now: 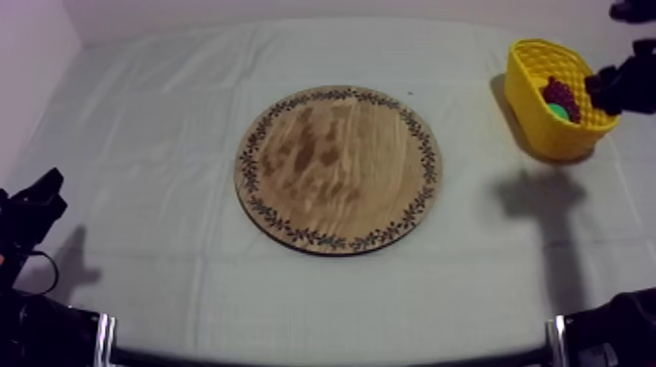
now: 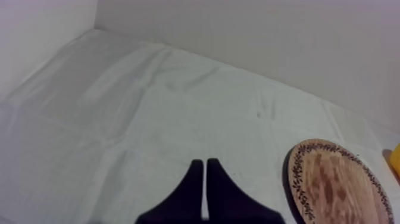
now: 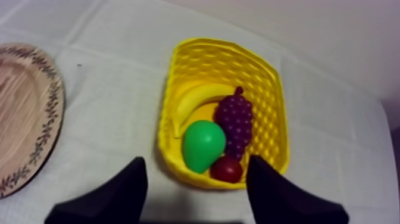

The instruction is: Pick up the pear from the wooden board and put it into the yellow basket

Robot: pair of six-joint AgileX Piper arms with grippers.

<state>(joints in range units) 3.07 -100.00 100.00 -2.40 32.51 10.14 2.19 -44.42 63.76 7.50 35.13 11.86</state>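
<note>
Black right gripper [image 3: 196, 162] spread above yellow basket [image 3: 226, 53]; left gripper [image 2: 205, 164] pinched together.

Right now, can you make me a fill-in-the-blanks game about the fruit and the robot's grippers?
1. The pear lies in the yellow basket beside the ____ grapes.
2. The basket holds ____ toy fruits altogether.
3. The right gripper, over the basket, has its fingers ____.
4. The left gripper, over the cloth, has its fingers ____.
Missing words: purple, four, open, shut.
</note>
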